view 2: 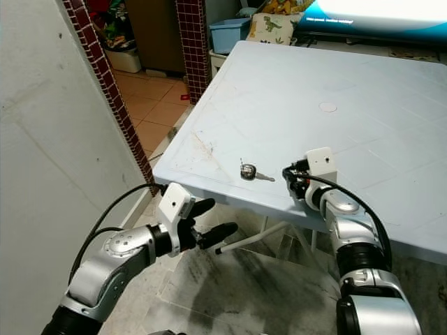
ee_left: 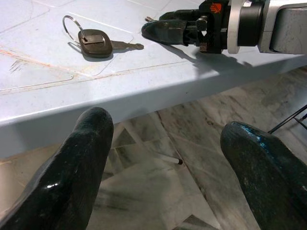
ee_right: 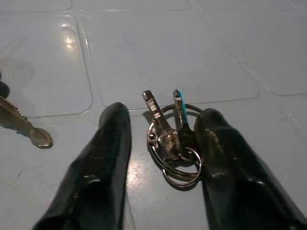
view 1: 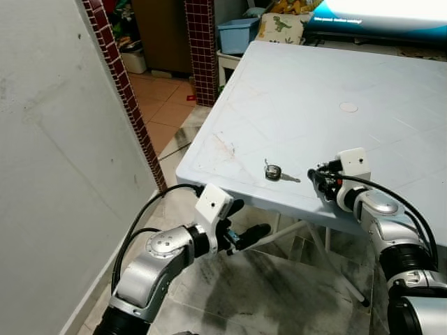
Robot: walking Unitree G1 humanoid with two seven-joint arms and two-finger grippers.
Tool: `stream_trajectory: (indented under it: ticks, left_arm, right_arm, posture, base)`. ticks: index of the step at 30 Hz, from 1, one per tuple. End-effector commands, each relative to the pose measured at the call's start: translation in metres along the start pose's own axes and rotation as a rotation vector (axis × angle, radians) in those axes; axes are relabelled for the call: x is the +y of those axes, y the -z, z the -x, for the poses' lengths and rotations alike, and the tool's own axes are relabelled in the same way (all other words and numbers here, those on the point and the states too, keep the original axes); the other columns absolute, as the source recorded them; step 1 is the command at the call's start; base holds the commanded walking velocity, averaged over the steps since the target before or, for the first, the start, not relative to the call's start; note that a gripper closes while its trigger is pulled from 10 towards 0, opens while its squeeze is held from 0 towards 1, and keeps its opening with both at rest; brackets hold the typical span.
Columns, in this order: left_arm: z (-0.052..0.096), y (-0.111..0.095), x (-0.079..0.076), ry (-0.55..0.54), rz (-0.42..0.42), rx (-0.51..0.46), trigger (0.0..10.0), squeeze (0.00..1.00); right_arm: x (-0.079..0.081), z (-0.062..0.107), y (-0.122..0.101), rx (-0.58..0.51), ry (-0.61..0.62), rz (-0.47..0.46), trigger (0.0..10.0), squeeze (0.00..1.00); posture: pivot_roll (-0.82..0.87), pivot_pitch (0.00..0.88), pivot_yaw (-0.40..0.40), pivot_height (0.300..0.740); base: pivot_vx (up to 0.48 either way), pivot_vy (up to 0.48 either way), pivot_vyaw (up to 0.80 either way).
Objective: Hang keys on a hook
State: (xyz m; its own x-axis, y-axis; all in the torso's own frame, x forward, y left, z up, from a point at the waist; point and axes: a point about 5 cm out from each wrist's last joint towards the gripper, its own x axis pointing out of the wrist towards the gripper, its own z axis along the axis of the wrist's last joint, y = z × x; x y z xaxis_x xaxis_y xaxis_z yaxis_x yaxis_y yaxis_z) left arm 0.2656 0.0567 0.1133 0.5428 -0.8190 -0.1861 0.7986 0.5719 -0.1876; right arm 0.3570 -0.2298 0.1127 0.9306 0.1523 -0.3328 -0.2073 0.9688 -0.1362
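A black-headed key on a ring (view 1: 272, 172) lies near the front edge of the pale blue table (view 1: 307, 98). Just to its right, my right gripper (view 1: 316, 179) rests low on the tabletop. It is open, and its fingers (ee_right: 100, 158) straddle a small bunch of silver keys on rings (ee_right: 170, 141). The bunch lies flat and touches one finger. My left gripper (view 1: 250, 218) hangs open in front of the table's front edge, holding nothing. In the left wrist view the black-headed key (ee_left: 96, 42) lies on the tabletop above and beyond the left fingers.
A grey wall (view 1: 56, 139) stands close on the left, ending in a dark red brick pillar (view 1: 122, 84). White table legs (view 1: 328, 258) cross over marbled floor tiles. A blue bin (view 1: 237, 33) and clutter sit beyond the table's far left corner.
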Motion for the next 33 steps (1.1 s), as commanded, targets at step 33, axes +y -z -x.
stream_trajectory:
  ticks: [33]
  left_arm:
    - [0.0, -0.001, -0.002, -0.007, -0.023, 0.003, 10.0, 0.0]
  right_arm:
    - [0.006, -0.004, -0.003, -0.017, 0.064, -0.021, 0.0, 0.0]
  posture:
    - [-0.04, 0.076, 0.056, 0.74]
  base:
    - [0.0, 0.0, 0.0]
